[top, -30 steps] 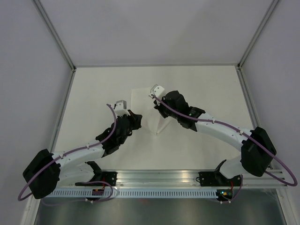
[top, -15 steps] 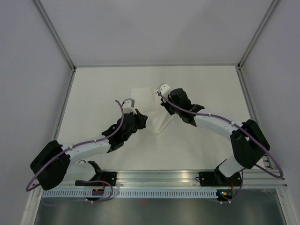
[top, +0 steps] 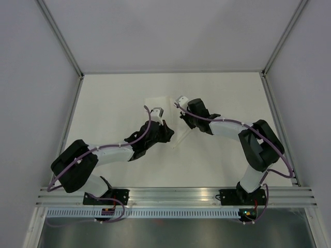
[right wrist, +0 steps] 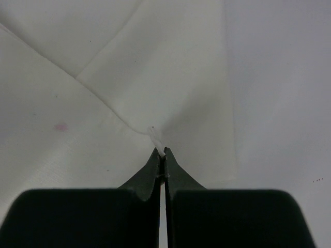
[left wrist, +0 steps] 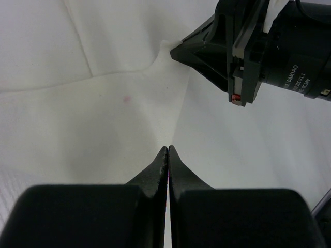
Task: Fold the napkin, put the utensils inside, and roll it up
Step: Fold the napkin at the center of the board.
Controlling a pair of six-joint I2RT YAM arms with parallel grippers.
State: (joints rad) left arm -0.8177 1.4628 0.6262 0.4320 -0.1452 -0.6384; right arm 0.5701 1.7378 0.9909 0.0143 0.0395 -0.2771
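The white napkin [top: 158,106] lies partly folded near the middle of the table, with creases showing in the left wrist view [left wrist: 103,113] and the right wrist view [right wrist: 155,67]. My left gripper [top: 169,135] [left wrist: 168,148] is shut at a raised ridge of the napkin near its lower point. My right gripper [top: 182,122] [right wrist: 161,151] is shut on a small pinch of napkin edge. It also shows in the left wrist view [left wrist: 172,51], just beyond my left gripper. The utensils are out of view.
Grey enclosure walls and metal frame posts [top: 61,36] surround the off-white table [top: 114,93]. The aluminium rail [top: 176,195] with both arm bases runs along the near edge.
My left gripper has swung right and slightly forward, closing in on the right gripper. The right gripper has shifted a little right. The napkin's left part has been drawn over toward the right.
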